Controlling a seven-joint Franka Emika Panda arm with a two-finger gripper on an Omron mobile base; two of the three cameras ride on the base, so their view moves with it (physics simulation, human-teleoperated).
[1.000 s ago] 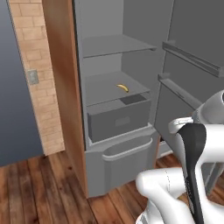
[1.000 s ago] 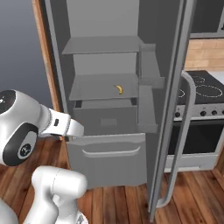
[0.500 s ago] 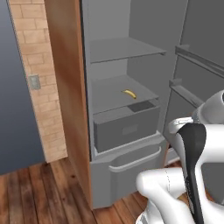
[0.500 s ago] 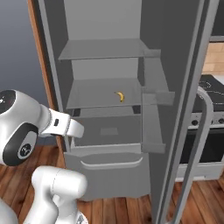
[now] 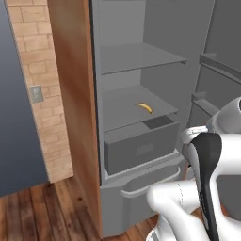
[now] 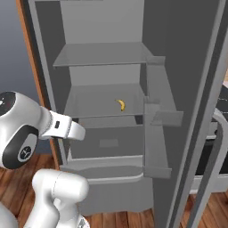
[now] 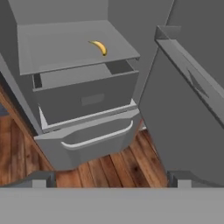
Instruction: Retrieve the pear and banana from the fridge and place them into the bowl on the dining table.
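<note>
The banana point(image 5: 144, 108) lies alone on a shelf of the open fridge point(image 6: 107, 53), while the hand view adds the spread-apart, empty gripper point(image 7: 112, 178) facing the lower drawer point(image 7: 89, 98)

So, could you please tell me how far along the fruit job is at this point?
Done: the fridge stands open, its shelves exposed. In hand: nothing yet; the jaws are open and empty, and the hand view looks at the banana, which lies untouched on the middle shelf. Left: find the pear, which I cannot see here, then carry both fruits to the bowl.
</note>
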